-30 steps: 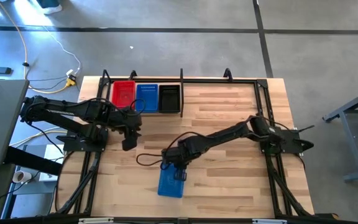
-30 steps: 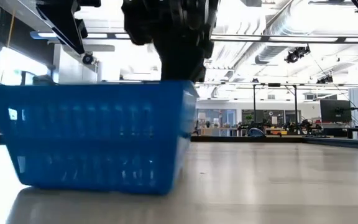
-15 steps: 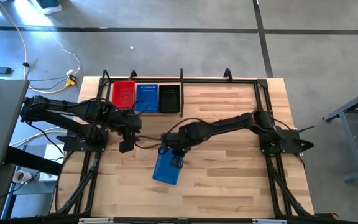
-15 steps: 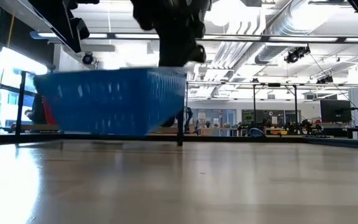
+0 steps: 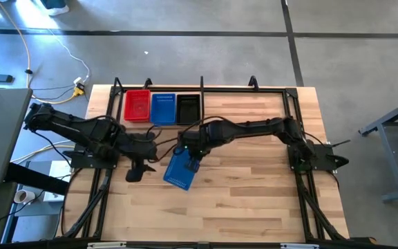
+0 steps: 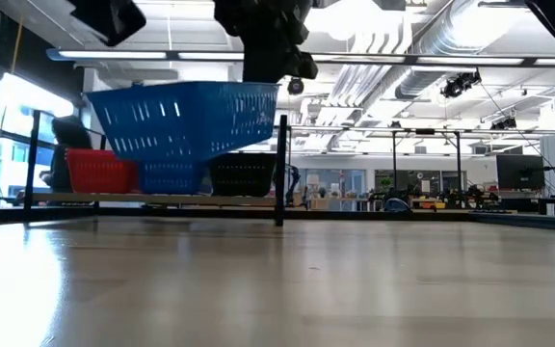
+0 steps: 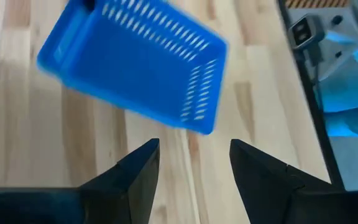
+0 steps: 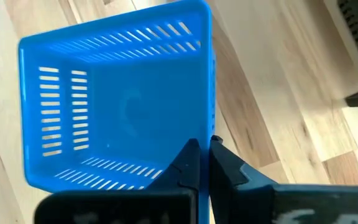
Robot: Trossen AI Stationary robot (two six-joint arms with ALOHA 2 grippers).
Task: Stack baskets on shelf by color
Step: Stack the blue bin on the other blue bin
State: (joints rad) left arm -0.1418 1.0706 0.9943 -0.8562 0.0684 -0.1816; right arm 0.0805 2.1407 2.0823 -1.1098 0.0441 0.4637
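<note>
My right gripper [image 5: 189,162] is shut on a blue basket [image 5: 179,170], which hangs in the air over the table's middle left; the low view shows this basket [image 6: 186,118] well above the tabletop. My left gripper [image 5: 135,170] is open and stands just left of it, touching nothing; in the left wrist view the blue basket [image 7: 135,71] lies beyond the open gripper [image 7: 191,165]. On the shelf [image 5: 157,88] at the far left, a red basket [image 5: 137,105], a blue one [image 5: 163,108] and a black one [image 5: 188,109] stand side by side on their bases. My right gripper pinches the rim of one wall [image 8: 209,132] of the blue basket, one finger [image 8: 189,163] inside the basket and the other outside. The fingers come from above, pointing down. The basket is lifted clear of the table, slightly tilted, its open side up.
The shelf's black tubing [image 5: 202,104] runs along the far edge and past the black basket; its upright post [image 6: 280,169] shows in the low view. Bare wooden tabletop [image 5: 254,187] stretches to the right and near side. A black cable [image 5: 159,153] loops between the arms.
My right gripper has lifted the blue basket off the table and carried it up and toward the far edge, nearer the shelf; the basket has turned slightly. My left gripper has moved a little toward the near edge.
</note>
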